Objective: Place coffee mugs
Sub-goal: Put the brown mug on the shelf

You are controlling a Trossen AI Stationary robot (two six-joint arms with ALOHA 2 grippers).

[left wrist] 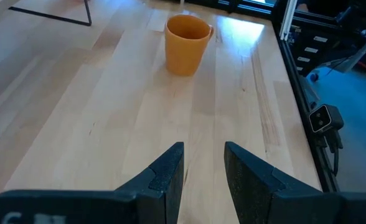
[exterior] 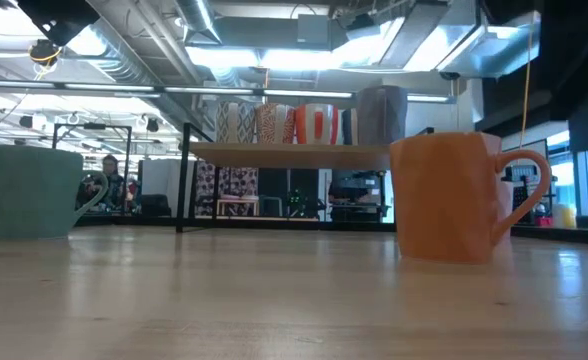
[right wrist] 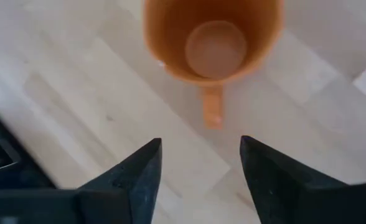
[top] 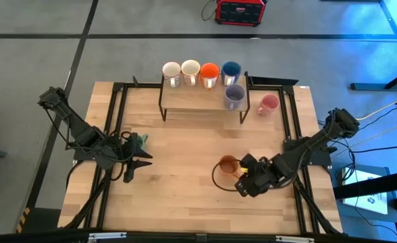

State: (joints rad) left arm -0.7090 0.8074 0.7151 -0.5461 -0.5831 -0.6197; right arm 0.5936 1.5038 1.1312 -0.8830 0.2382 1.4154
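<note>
On the wooden surface (top: 185, 175) the amber mug (top: 228, 165) is standing upright — handle pointing at my right tool (right wrist: 198, 168), released, just beside it.

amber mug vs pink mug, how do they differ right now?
The amber orange mug stands in the open middle of the table, while the pink mug sits on the table just beside the shelf. The amber one has the open right tool close behind its handle; the pink one has no tool near it. Both stand upright on the table, not on the shelf.
</note>
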